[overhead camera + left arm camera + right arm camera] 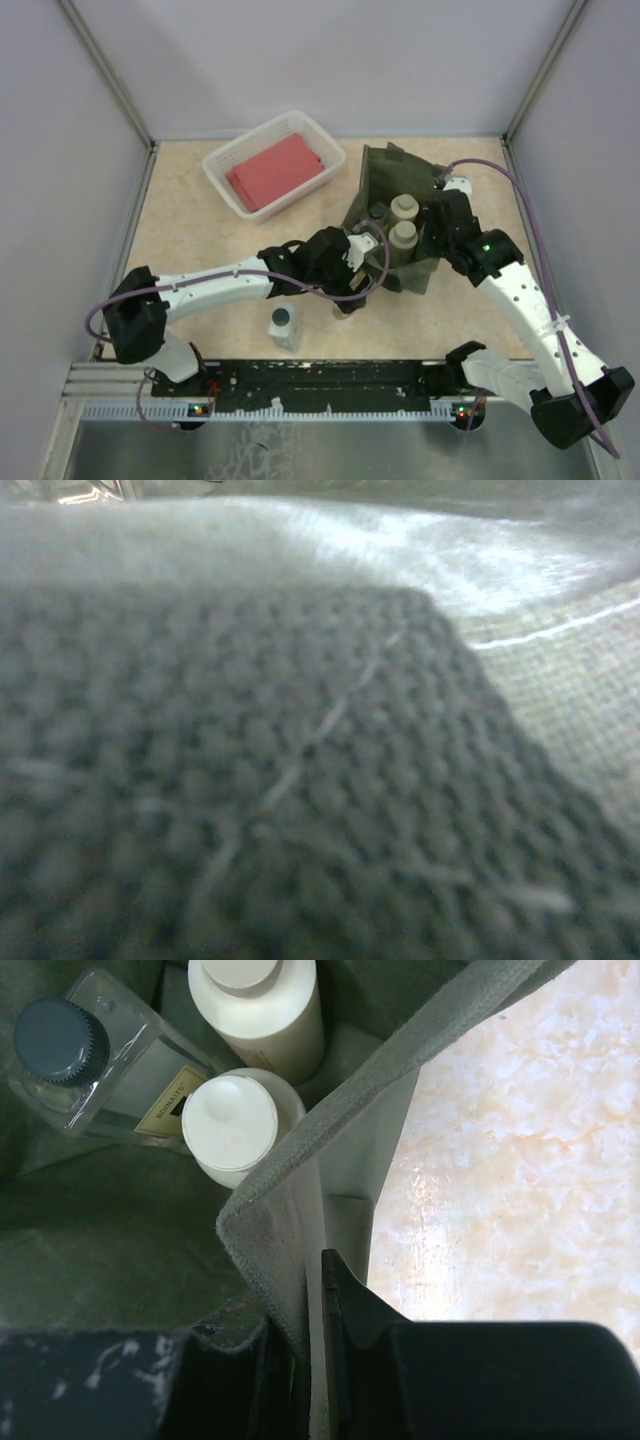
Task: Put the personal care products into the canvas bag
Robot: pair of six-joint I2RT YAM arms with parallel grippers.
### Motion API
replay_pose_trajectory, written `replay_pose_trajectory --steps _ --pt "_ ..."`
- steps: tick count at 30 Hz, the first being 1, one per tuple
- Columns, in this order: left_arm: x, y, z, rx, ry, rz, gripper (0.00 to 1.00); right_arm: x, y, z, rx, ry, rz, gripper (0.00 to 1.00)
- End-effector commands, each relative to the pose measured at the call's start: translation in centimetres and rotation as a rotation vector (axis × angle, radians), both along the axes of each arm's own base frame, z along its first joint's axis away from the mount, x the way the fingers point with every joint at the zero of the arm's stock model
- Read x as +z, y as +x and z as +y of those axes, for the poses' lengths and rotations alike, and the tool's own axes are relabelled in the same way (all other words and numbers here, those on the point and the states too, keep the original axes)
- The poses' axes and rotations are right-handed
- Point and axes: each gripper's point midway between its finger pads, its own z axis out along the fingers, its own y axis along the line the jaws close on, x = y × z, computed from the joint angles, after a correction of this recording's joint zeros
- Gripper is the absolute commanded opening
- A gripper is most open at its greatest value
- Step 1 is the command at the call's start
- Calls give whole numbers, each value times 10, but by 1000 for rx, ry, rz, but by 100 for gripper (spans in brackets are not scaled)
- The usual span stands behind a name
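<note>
— How far along are you?

— Past halfway, by my reckoning. The canvas bag (385,165) lies open at the far right of the bench (200,240). Inside it I count three products: two cream bottles (262,1010) (232,1125) side by side, and a grey bottle (90,1070) with a dark cap just beside them.

— And what's left?

— A second grey bottle (284,327) stands out on the bench near my arm bases, well apart from the bag. Something small and brownish (347,305) sits just under my left wrist at the bag's near edge. It may be the amber bottle, but it's too hidden to be sure.

— What are your hands doing?

— My right hand (305,1300) is clamped on the bag's rim, fabric pinched between the fingers, holding the mouth open. My left hand (362,262) is at the bag's near edge. Its own camera shows only blurred woven cloth, so I can't tell whether it's open or gripping anything.

— So, two to go?

— That's my guess: the grey one for certain, and the amber one if that's what it is.
</note>
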Motion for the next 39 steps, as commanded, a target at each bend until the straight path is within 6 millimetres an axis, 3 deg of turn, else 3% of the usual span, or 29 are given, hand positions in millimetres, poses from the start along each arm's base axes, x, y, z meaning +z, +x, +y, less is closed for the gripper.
replay_pose_trajectory --steps 1,4,7,9,14,21,25,32,36,39 --pt "6 4 -13 5 -40 -9 91 2 4 1 -9 4 -11 16" --pt "7 5 -15 2 -37 -11 60 2 4 1 -8 4 -10 16" --pt "5 6 -13 10 -24 -6 17 1 3 1 -10 1 -8 15" --pt "5 4 -11 13 -22 0 1 1 3 1 -10 1 -9 15" --pt "29 -3 -3 34 -59 -1 0 1 2 -1 -12 -6 -7 15" --pt "130 -6 31 109 -253 -156 0 2 3 0 -11 -4 -8 15" --pt "182 -16 40 82 -365 -194 0 1 3 0 -10 -7 -3 15" --pt "295 -47 32 -90 -597 -227 0 0 3 0 -9 -12 3 15" --pt "351 -31 27 -87 -627 -367 0 -1 3 2 -1 -4 7 15" --pt "370 -11 7 -81 -604 -439 0 0 4 4 4 3 7 14"
